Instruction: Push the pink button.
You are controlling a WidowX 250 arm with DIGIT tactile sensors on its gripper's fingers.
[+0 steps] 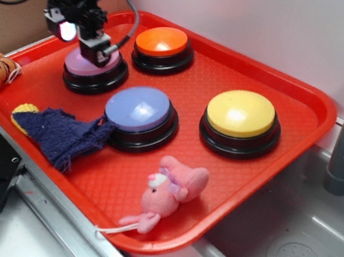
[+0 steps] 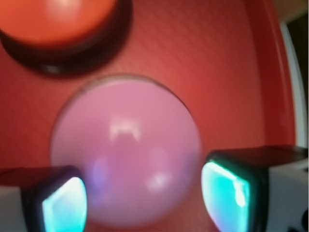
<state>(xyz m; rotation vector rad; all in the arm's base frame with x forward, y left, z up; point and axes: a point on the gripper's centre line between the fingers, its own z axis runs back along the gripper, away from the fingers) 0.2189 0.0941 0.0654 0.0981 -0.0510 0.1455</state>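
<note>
Orange button [image 1: 162, 40] (just behind) and blue-purple button [image 1: 138, 109] flank pink button [image 1: 85, 64]

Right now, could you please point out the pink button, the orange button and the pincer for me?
pink button [image 2: 126, 154]: wrist view, middle of its dome.
orange button [image 1: 163, 40]: exterior view, top of its dome.
pincer [image 1: 97, 52]: exterior view, midway between its fingertips.

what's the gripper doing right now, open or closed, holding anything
Gripper: open, holding nothing, fingers apart over the round pale pink domed plastic button.
</note>
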